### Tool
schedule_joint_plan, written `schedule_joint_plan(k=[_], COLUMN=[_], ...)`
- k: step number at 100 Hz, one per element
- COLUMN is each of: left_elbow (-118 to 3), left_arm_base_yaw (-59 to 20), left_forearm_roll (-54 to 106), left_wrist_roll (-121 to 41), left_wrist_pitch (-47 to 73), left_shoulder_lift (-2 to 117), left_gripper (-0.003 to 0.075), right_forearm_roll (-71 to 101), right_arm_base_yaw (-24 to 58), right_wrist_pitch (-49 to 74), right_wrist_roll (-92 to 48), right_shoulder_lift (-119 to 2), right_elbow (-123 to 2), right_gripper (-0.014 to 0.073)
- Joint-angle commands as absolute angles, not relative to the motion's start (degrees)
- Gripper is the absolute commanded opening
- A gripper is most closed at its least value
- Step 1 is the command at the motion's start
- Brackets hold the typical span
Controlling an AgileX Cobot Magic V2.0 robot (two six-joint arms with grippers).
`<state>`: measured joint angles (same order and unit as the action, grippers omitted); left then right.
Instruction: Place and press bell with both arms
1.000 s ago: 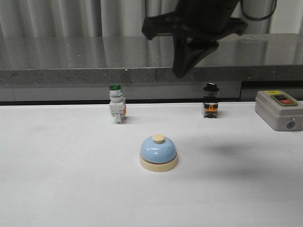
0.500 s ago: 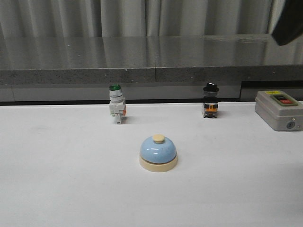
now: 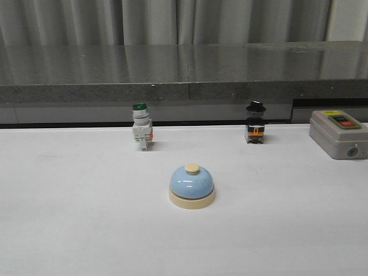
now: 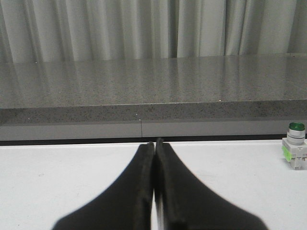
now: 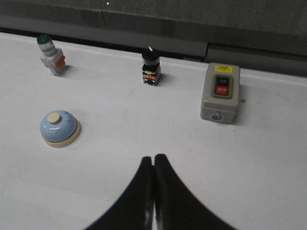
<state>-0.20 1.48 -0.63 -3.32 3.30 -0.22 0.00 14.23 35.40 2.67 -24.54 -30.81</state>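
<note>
The light-blue bell [image 3: 192,186] with cream base and cream knob stands upright in the middle of the white table; it also shows in the right wrist view [image 5: 59,127]. Neither arm shows in the front view. My left gripper [image 4: 154,143] is shut and empty, well above the table, with the bell out of its view. My right gripper [image 5: 153,157] is shut and empty, above the table, apart from the bell.
A green-capped white push-button switch [image 3: 141,127] and a black-knobbed switch [image 3: 255,123] stand near the table's back edge. A grey box with red and black buttons [image 3: 338,134] sits at the back right. A dark stone ledge [image 3: 184,72] and curtains lie behind.
The black arm that hung above the bell in the front view has moved off to the upper right and left the view. The bell has not moved.
</note>
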Motion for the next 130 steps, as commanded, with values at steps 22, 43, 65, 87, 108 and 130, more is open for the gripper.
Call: schedule_joint_plan(k=[22, 43, 65, 87, 108, 130], left_elbow=[2.87, 2.87, 2.87, 2.87, 2.87, 2.87], left_arm_base_yaw=[1.6, 1.6, 1.6, 1.6, 1.6, 1.6], left_forearm_roll=[-0.53, -0.53, -0.53, -0.53, -0.53, -0.53], left_wrist_roll=[-2.69, -2.69, -2.69, -2.69, -2.69, -2.69], left_wrist_pitch=[-1.19, -1.19, -1.19, -1.19, -1.19, -1.19], left_shoulder_lift=[-1.98, -1.98, -1.98, -1.98, -1.98, -1.98], left_gripper=[-0.0018, -0.0018, -0.0018, -0.0018, -0.0018, -0.0018], right_forearm_roll=[-0.68, -0.68, -0.68, -3.08, -3.89, -3.55], right_arm_base_yaw=[13.86, 13.86, 13.86, 13.86, 11.62, 5.22], right_wrist_pitch=[33.62, 33.62, 33.57, 28.15, 14.12, 6.73], right_wrist_roll=[2.31, 2.31, 2.31, 2.25, 2.25, 2.25], right_shoulder_lift=[-13.94, -14.03, -14.03, -14.03, -10.36, -3.0], right_elbow=[-30.69, -30.69, -30.69, -27.16, -17.12, -8.91], right_gripper=[-0.006, -0.006, -0.006, -0.006, -0.006, -0.006])
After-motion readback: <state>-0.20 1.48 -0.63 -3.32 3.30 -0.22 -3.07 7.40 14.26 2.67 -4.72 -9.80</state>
